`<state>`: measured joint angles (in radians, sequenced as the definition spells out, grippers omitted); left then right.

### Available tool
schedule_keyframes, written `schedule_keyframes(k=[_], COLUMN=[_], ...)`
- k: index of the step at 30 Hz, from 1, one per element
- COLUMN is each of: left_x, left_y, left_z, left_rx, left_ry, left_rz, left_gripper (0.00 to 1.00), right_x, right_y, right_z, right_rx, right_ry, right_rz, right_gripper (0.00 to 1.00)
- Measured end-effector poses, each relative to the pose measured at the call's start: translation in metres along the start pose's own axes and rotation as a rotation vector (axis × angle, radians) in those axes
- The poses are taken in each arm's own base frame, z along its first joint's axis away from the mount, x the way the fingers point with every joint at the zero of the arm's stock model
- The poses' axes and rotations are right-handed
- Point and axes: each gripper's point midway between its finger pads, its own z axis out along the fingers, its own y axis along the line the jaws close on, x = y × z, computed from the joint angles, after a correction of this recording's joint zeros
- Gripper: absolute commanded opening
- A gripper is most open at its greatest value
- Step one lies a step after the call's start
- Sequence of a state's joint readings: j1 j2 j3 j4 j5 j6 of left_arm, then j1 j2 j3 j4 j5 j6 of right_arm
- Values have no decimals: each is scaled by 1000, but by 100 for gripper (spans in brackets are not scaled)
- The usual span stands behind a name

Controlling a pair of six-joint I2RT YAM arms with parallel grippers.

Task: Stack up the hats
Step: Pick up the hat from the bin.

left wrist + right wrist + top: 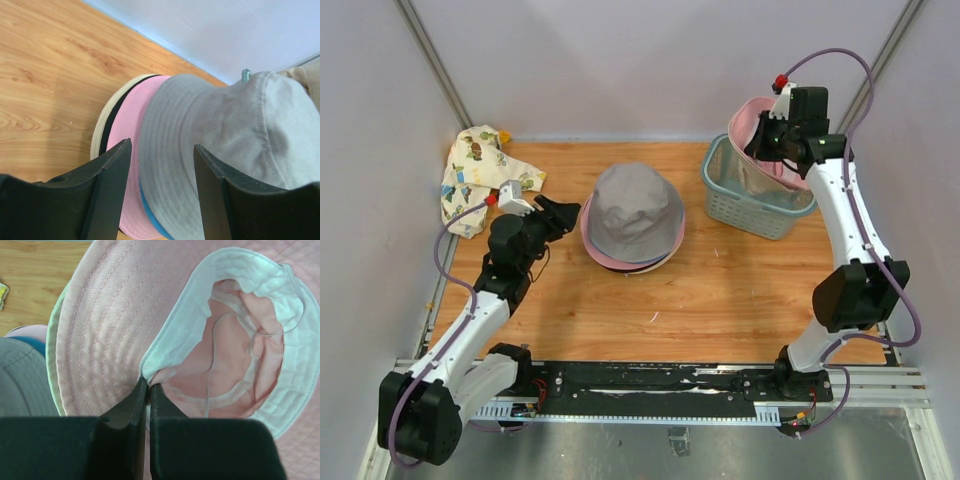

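Pinching the brim of a pink hat (100, 320) just where it meets the white lining, the right hand (148, 386) has its fingers pressed tight together on the fabric. The hat hangs with its hollow side toward that wrist, over the slatted basket (760, 208) at two o'clock on the bench (720, 290). Gripping the brim edge makes sense to me: the cloth is floppy, and held there the crown can fall open over the basket. A pile sits mid-bench, a grey hat (636, 208) on top. The left hand (563, 213) sits at the pile's nine o'clock, fingers about half spread and gripping nothing, both short of the near brims. They do not touch the stack, but I'd guess the hand is there to steady the stack. A patterned cloth (480, 175) lies at ten o'clock. The overhead view gives the layout. Only the right wrist view shows the pinch, the lining and a loose cord, and the left wrist view most clearly separates the pink, blue, black and cream brims beneath the grey.
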<state>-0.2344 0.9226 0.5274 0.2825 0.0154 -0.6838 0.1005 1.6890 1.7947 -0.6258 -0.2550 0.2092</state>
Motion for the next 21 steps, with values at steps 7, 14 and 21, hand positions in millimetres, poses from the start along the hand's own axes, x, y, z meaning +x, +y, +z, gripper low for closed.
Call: schedule_keyframes(k=[7, 14, 21], left_x=[-24, -66, -82], left_y=[-22, -68, -131], left_z=[-5, -23, -36], left_rx=[44, 171, 426], left_ry=[-43, -125, -116], left_rz=[8, 24, 30], left_gripper=[58, 59, 61], right_x=[6, -14, -32], right_y=[10, 40, 79], right_z=[-15, -56, -113], right_rx=[-38, -157, -326], right_ry=[-41, -172, -325], right_rz=[30, 47, 72], right_gripper=[1, 1, 0])
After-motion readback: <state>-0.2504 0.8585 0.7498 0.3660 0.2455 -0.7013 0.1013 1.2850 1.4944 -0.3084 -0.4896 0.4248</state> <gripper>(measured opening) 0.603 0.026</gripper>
